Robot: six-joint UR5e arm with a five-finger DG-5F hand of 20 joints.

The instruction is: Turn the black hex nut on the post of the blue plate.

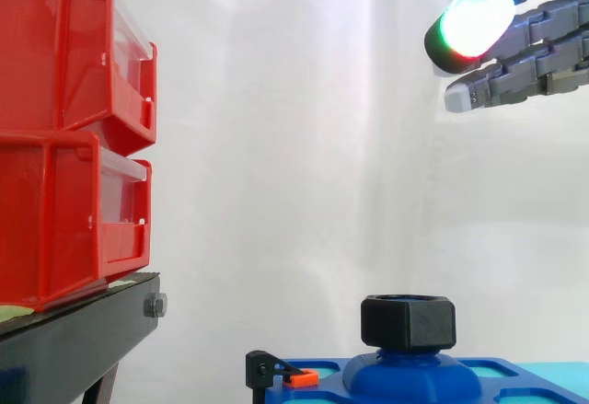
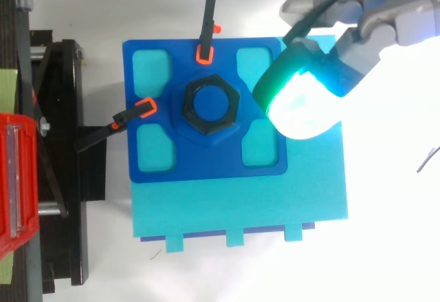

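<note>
White curtain [image 1: 294, 146] forms the backdrop in the side view. At left, two red bins, upper [image 1: 64, 63] and lower [image 1: 64, 220], sit stacked on a black stand [image 1: 83, 330].

Centre, top view: blue plate [image 2: 206, 168], roughly square w/ four rounded cut-outs, lies on a larger pale cyan base [image 2: 240, 206] that shows through the cut-outs and extends past the plate's near and right edges. Black hex nut [image 2: 187, 106] sits at the plate's middle, around the blue post [image 2: 210, 101], whose top shows inside the nut's bore. In the side view the nut [image 1: 408, 321] stands upright on a domed blue boss [image 1: 409, 376] rising from the plate.

Two black clamps w/ orange tips bear on the plate: one [image 2: 206, 30] at its far edge, one [image 2: 113, 124] at its left edge, the latter reaching across from the stand.

Hand [image 1: 538, 50] enters at upper right of the side view, well above the nut and off to its right, touching nothing. Fingers are extended approx. straight and hold nothing, i.e. the hand is open. One fingertip pad [image 1: 474, 19] glows green-white w/ a red lower edge. In the top view the hand [image 2: 375, 20] comes in from the upper-right corner; its bright pad [image 2: 302, 106], white-cyan w/ a green rim, overlaps the plate's right side, beside the nut but not over it
</note>
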